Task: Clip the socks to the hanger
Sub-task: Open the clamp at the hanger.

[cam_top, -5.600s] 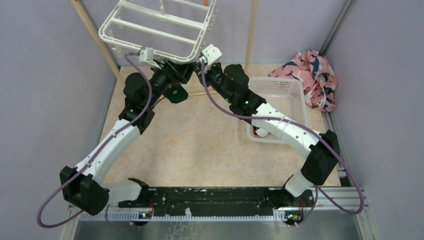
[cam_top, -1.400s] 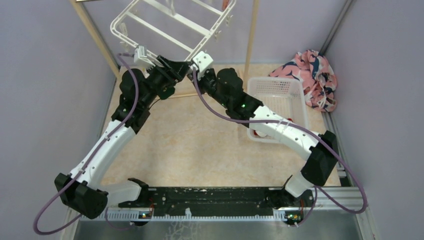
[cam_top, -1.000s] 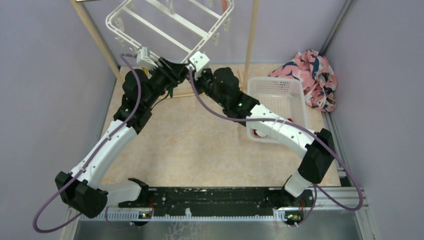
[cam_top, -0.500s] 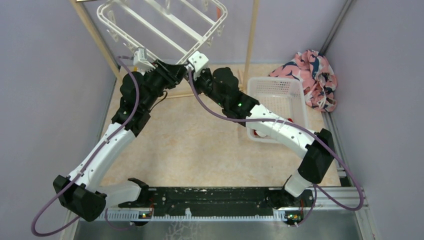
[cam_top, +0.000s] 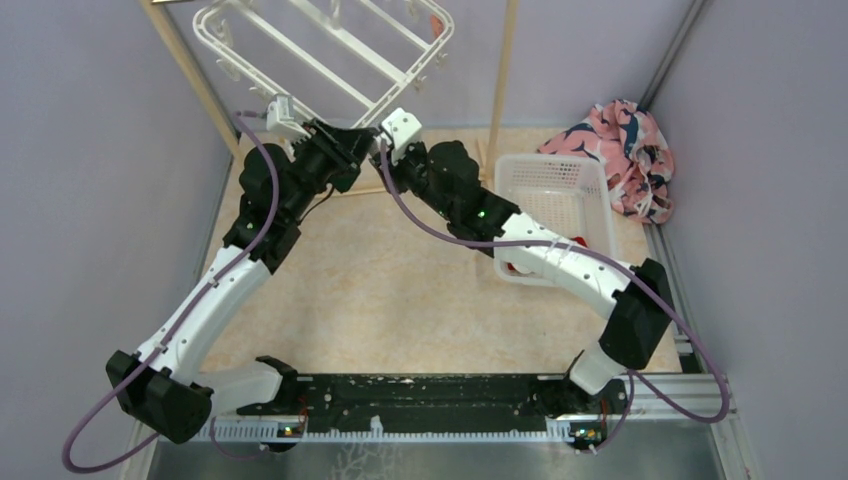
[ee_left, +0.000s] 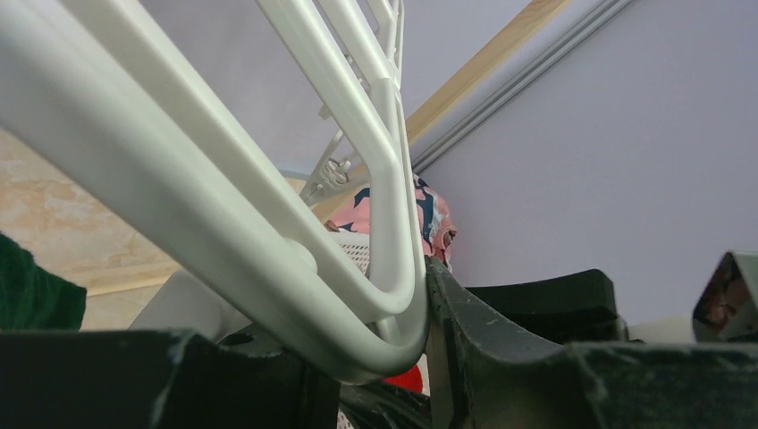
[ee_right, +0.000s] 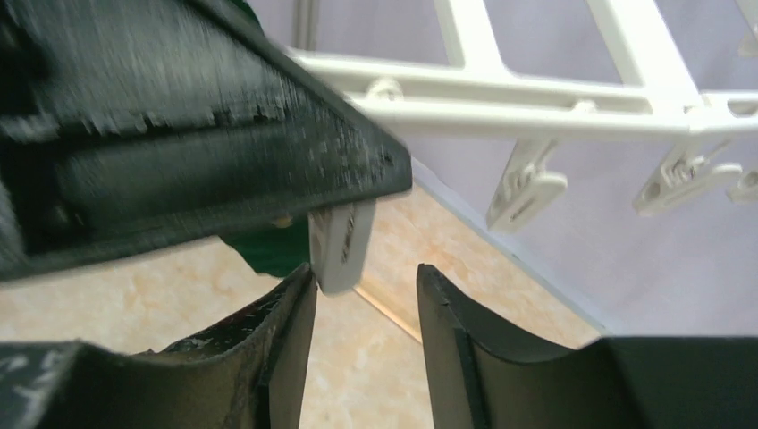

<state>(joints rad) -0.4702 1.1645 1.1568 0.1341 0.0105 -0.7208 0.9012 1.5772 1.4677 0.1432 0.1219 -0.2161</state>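
Note:
The white hanger [cam_top: 330, 50] hangs tilted at the back. My left gripper [cam_top: 352, 140] is shut on its near rounded corner, and the left wrist view shows the frame bar [ee_left: 384, 223] pinched between the jaws. My right gripper [cam_top: 385, 143] is open right beside it. In the right wrist view [ee_right: 366, 273] a white clip [ee_right: 344, 246] dangles just above its left finger, not gripped. The dark green sock [ee_right: 268, 248] shows behind that clip and at the left edge of the left wrist view [ee_left: 27, 299]. A red and white sock [cam_top: 515, 268] lies in the basket. The black sock is out of view.
The white perforated basket [cam_top: 575, 180] stands at the right, under my right arm. A pink-and-navy cloth heap [cam_top: 625, 150] lies behind it. Wooden poles [cam_top: 195, 85] [cam_top: 503, 70] rise on either side of the hanger. More clips [ee_right: 523, 192] hang from the frame.
Over the past seconds the hanger has swung and tilted to the left, and both grippers moved left with its near corner. In the last half second almost nothing moved.

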